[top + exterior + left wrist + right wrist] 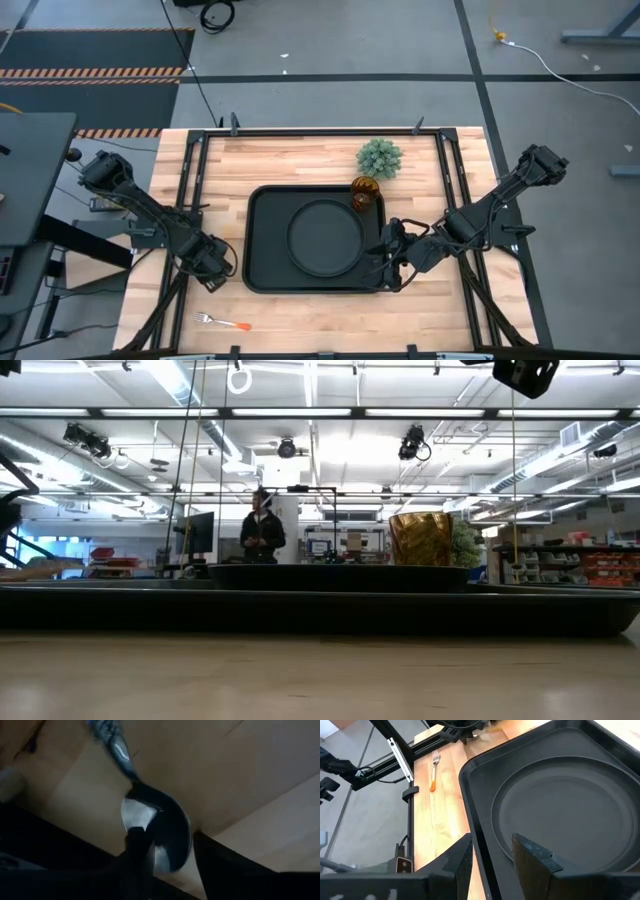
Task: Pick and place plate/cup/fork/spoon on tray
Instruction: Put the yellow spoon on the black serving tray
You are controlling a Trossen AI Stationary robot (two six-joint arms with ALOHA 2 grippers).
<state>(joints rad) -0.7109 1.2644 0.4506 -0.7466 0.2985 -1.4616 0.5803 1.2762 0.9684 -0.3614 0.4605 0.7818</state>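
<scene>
Left wrist view shows the spoon (pixel 155 832) lying on the surface between the parted fingers of the left claw (pixel 165 865), not yet gripped. Next it must close, lift and carry it to the tray (pixel 262 240), where plate (pixel 325 238) and cup (pixel 364 193) sit; the fork (pixel 222 322) waits. The right claw (pixel 390 262), open and empty, hovers well above the tray.
</scene>
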